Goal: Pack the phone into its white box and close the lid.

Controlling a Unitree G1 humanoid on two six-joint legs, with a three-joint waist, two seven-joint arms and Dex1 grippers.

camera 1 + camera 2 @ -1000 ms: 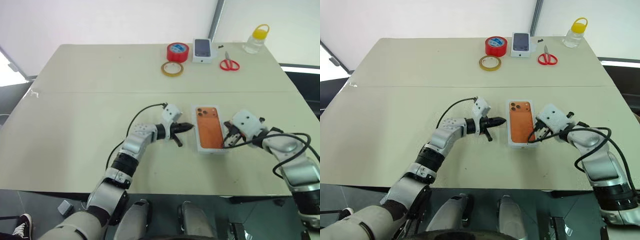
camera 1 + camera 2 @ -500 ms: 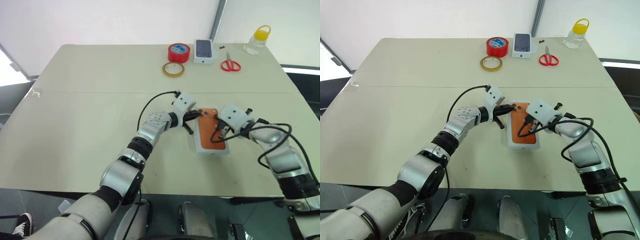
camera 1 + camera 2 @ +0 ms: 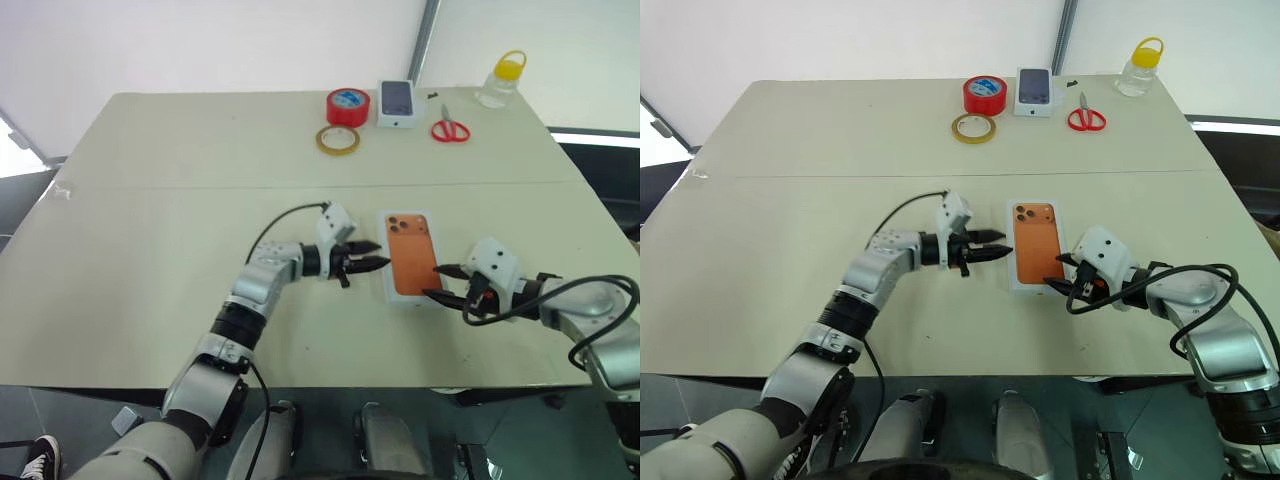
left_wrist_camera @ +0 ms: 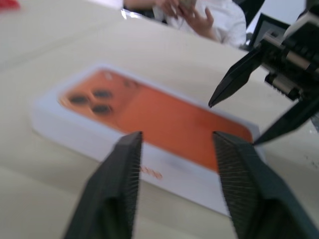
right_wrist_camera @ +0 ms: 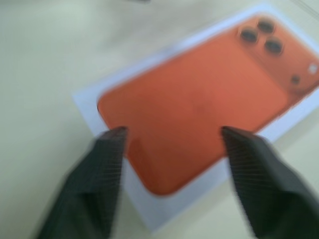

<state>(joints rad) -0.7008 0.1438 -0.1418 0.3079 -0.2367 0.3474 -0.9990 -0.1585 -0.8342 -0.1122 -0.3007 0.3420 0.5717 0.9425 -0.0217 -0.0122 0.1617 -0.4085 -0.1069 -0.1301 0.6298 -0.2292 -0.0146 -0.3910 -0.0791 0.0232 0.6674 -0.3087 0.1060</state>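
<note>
The white box (image 3: 412,257) lies closed near the table's front, its lid (image 4: 149,107) seated on it. The lid's top bears a flat orange phone picture with three dark lenses, and its side wall (image 4: 164,174) has orange lettering. The phone itself is hidden. My left gripper (image 3: 378,256) hovers just left of the box, level, pointing at it, open and empty. My right gripper (image 3: 436,281) stands off the box's near right corner, open and empty, its fingers (image 4: 234,79) facing the left one across the lid (image 5: 189,99).
Along the table's far edge stand a red tape roll (image 3: 348,106), a tan tape ring (image 3: 338,140), a small white box with a phone picture (image 3: 397,102), red scissors (image 3: 450,130) and a yellow-capped bottle (image 3: 500,80). A person (image 4: 199,15) sits beyond the table.
Half a second ago both grippers were shut and over the box's top. Both have since drawn back off it, left to the left and right toward the front, and opened.
</note>
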